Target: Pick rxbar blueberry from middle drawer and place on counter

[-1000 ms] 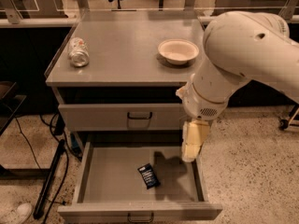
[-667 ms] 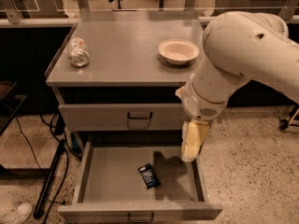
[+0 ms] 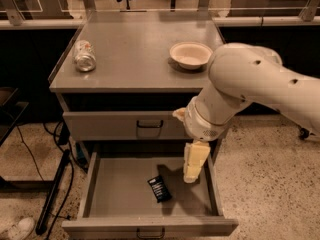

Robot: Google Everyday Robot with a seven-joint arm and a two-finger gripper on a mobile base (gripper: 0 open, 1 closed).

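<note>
The rxbar blueberry (image 3: 159,189) lies flat on the floor of the open middle drawer (image 3: 120,186), a small dark wrapper with white print, right of centre. My gripper (image 3: 194,170) hangs pointing down over the drawer's right side, a short way right of the bar and apart from it. Its lower end sits well above the drawer floor. The counter (image 3: 135,49) is the cabinet's grey top above.
A crushed silver can (image 3: 84,55) lies at the counter's left and a pale bowl (image 3: 190,54) stands at its right. The upper drawer (image 3: 125,125) is closed. My bulky arm (image 3: 250,84) overhangs the cabinet's right front corner. Dark poles (image 3: 55,189) lean left of the cabinet.
My arm has swung left and lower, bringing the gripper down over the drawer's right side and closer to the bar. The bar, can and bowl have not moved.
</note>
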